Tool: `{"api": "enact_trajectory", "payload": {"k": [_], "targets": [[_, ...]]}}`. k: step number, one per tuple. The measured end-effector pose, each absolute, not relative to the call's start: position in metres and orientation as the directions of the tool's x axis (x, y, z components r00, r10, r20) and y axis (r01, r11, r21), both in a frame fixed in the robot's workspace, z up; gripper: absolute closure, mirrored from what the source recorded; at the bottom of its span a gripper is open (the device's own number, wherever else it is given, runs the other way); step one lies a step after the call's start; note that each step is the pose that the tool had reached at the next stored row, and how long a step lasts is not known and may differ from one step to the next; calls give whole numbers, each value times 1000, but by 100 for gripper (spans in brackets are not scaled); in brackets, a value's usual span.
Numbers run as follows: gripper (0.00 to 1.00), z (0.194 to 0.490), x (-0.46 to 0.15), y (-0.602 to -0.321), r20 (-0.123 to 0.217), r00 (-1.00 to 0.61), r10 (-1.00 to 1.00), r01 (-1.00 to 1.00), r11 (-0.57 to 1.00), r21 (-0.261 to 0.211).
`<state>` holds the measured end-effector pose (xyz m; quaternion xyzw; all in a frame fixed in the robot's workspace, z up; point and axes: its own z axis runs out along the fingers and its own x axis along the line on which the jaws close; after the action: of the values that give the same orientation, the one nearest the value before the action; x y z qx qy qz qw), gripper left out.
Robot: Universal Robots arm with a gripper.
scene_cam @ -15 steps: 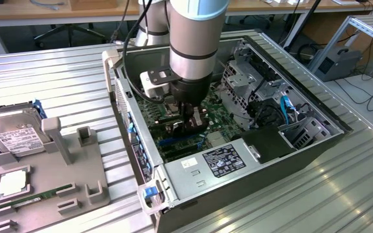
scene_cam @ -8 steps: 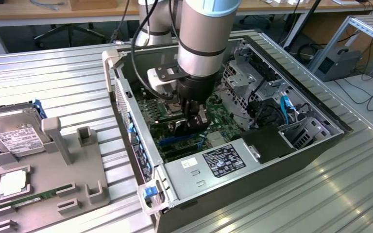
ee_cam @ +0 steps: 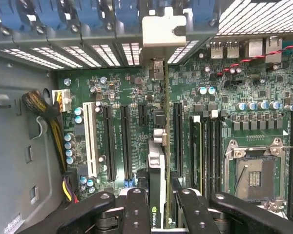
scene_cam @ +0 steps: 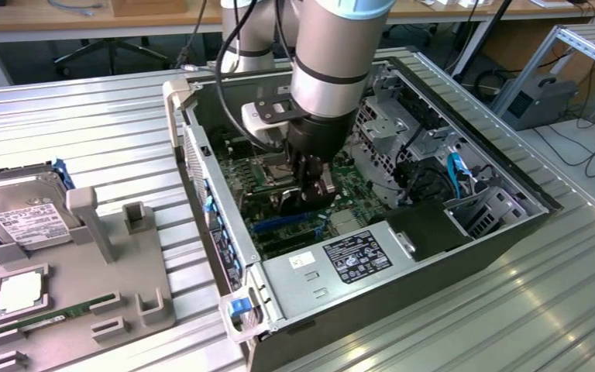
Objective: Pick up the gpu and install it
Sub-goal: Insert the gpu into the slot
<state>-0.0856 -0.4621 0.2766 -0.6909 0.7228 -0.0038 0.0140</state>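
My gripper (ee_cam: 158, 195) is down inside the open computer case (scene_cam: 504, 182), shut on the gpu (ee_cam: 156, 165). I see the card edge-on between the two black fingers (ee_cam: 136, 207), standing upright over the green motherboard (ee_cam: 132, 87). Its silver bracket (ee_cam: 163, 27) reaches the rear slot openings under the blue latches. It stands in line between the long black expansion slots (ee_cam: 124, 141). Whether its edge sits in a slot I cannot tell. In the exterior view the gripper (scene_cam: 311, 194) hangs low over the board with the dark gpu (scene_cam: 300, 205) under it.
A grey fixture tray (scene_cam: 122, 279) at the exterior view's left carries a silver hard drive (scene_cam: 18, 213), a processor (scene_cam: 18, 294) and a green memory stick (scene_cam: 49, 318). The power supply (scene_cam: 355, 256) fills the case's near end. An empty CPU socket (ee_cam: 254, 178) and a cable bundle (ee_cam: 41, 109) flank the slots.
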Motion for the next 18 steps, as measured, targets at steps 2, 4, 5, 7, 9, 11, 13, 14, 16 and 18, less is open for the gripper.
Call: {"api": "enact_trajectory", "payload": {"k": [2, 4, 5, 7, 9, 11, 13, 14, 16, 18], "targets": [[73, 277, -85, -462, -15, -45, -999, -999, 45, -23], [73, 277, -80, -462, -15, -37, -999, -999, 38, -20], [73, 277, -79, -462, -15, -33, -999, -999, 34, -20], [73, 277, -79, -462, -15, -32, -999, -999, 33, -19], [73, 277, -79, -462, -15, -32, -999, -999, 33, -19], [73, 278, -79, -461, -14, -25, -1000, -999, 26, -19], [73, 283, -79, -461, -15, -18, -1000, -1000, 18, -19], [73, 283, -79, -461, -15, -16, -1000, -1000, 16, -19], [73, 283, -79, -461, -15, -14, -1000, -1000, 14, -22], [73, 282, -79, -461, -15, -10, -1000, -999, 10, -31]]}}
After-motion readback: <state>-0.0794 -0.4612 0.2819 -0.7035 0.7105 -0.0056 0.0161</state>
